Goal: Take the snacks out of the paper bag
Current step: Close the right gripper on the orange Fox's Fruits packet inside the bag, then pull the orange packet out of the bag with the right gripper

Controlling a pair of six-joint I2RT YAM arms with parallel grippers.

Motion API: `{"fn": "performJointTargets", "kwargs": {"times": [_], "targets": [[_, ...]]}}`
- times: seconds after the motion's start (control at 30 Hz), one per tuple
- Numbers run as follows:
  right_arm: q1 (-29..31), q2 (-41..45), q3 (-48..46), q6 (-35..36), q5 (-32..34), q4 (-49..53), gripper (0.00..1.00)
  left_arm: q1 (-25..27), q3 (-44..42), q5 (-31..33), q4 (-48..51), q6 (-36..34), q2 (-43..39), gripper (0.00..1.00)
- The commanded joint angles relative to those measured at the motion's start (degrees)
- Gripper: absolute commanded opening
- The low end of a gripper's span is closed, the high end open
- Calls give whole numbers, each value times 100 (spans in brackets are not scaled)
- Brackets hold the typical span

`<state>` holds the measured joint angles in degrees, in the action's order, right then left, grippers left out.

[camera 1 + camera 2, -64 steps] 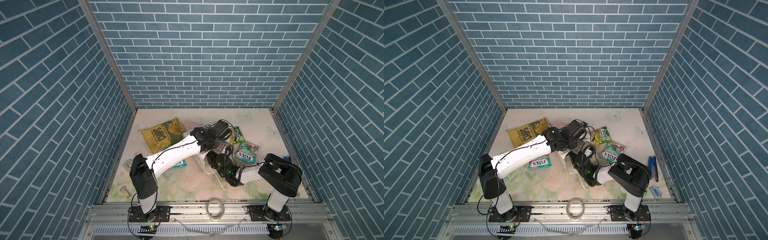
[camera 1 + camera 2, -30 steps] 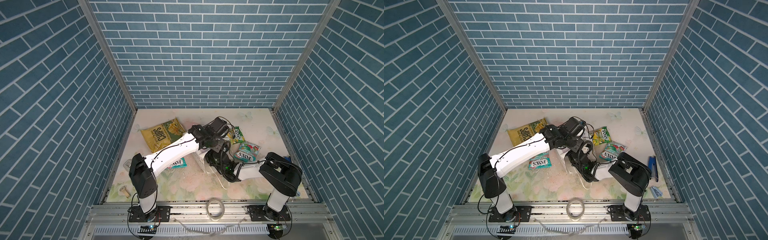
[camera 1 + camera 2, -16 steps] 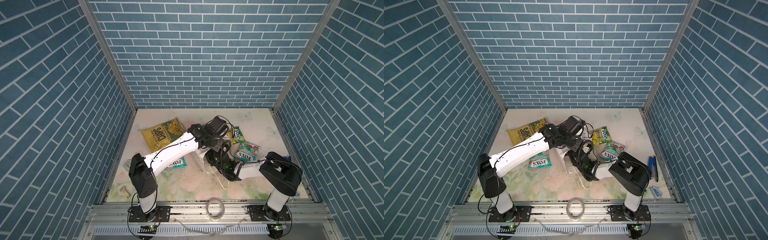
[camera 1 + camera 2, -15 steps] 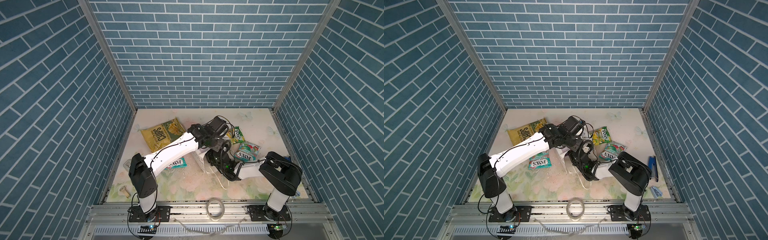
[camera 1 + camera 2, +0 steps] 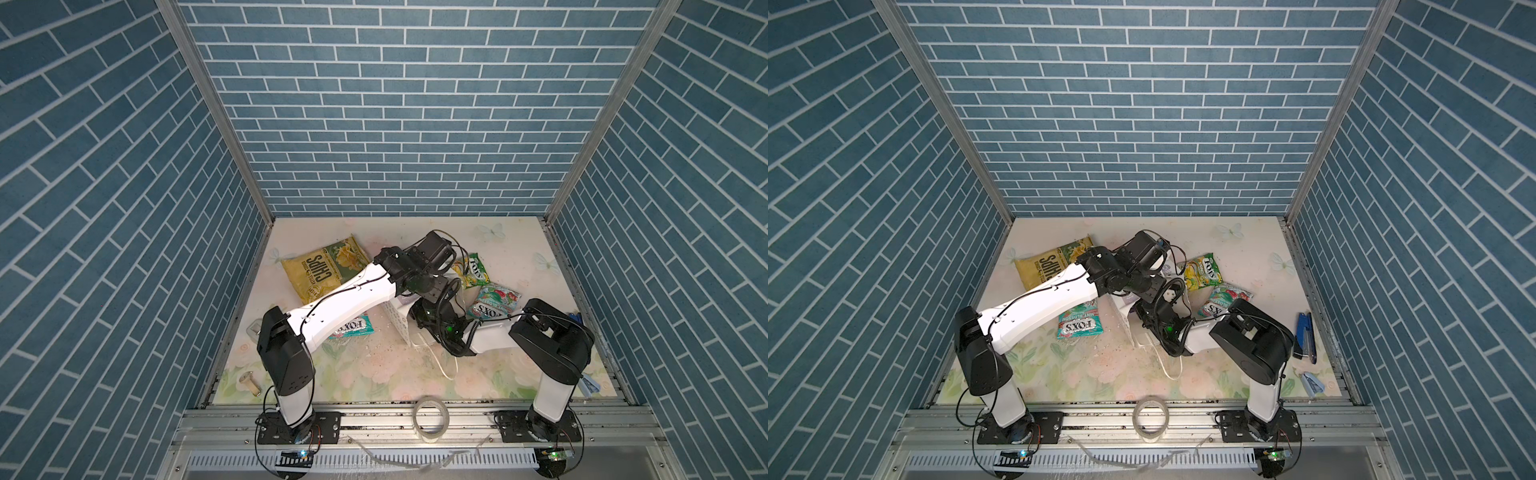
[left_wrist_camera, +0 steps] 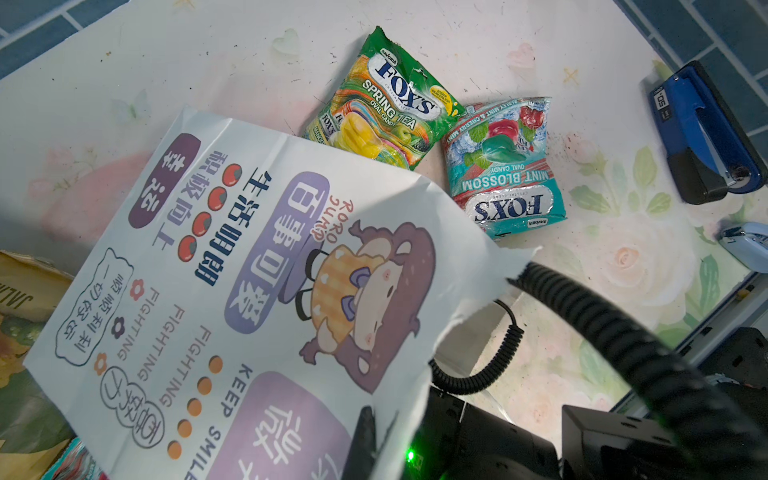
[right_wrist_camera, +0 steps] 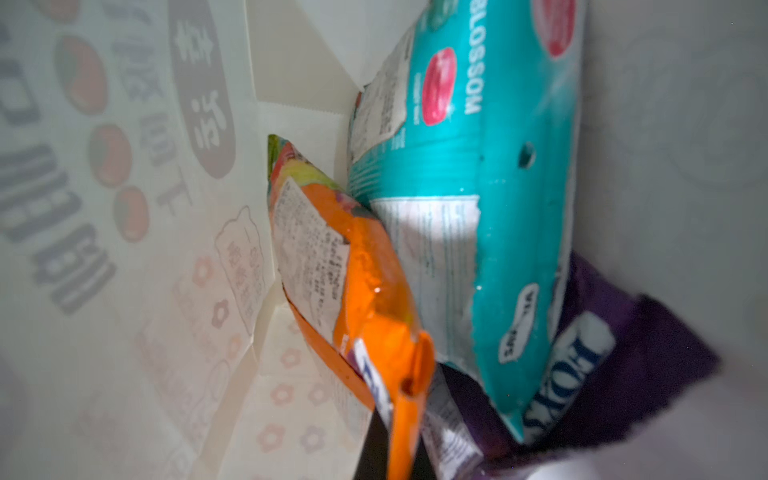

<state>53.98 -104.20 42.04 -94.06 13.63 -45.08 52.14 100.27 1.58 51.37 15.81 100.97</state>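
Note:
The white paper bag (image 5: pixel 398 318) (image 6: pixel 249 291) lies on its side mid-table. My left gripper (image 6: pixel 380 432) is shut on the rim of its mouth. My right gripper (image 7: pixel 399 451) is inside the bag, shut on the end seam of an orange packet (image 7: pixel 345 282). Beside that lie a teal packet (image 7: pixel 490 208) and a purple one (image 7: pixel 602 353). Out on the table are the yellow-olive chips bag (image 5: pixel 328 270), a teal FOX'S packet (image 5: pixel 1079 324), a yellow-green one (image 6: pixel 382 99) and another teal one (image 6: pixel 503 166).
A dark blue stapler (image 5: pixel 1306 336) and a small light-blue object (image 5: pixel 1312 382) lie by the right wall. A clear tape roll (image 5: pixel 431 417) stands on the front rail. A small cylinder (image 5: pixel 249 380) lies front left. The bag's string handle (image 5: pixel 444 365) trails forward.
My right gripper's jaws have closed inside the bag. The left arm has kept still at the bag's rim; the packets on the table have not moved.

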Motion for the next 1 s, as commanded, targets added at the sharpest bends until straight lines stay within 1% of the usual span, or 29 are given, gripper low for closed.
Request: {"fn": "performJointTargets", "kwargs": {"times": [0.0, 0.27, 0.53, 0.8, 0.97], "targets": [[-28, 190, 42, 219, 54, 118, 0, -66, 154, -158, 169, -12, -174, 0], [-27, 877, -389, 412, 172, 210, 0, -256, 168, -167, 224, -41, -148, 0], [-27, 1809, -704, 821, 213, 919, 0, -330, 194, -32, 189, -66, -142, 0], [-42, 2833, -1002, 1027, -159, 1834, 0, -358, 206, 135, 154, -71, -92, 0], [-95, 3526, -1116, 1221, -546, 2484, 0, -358, 149, 180, 102, -62, -86, 0]]}}
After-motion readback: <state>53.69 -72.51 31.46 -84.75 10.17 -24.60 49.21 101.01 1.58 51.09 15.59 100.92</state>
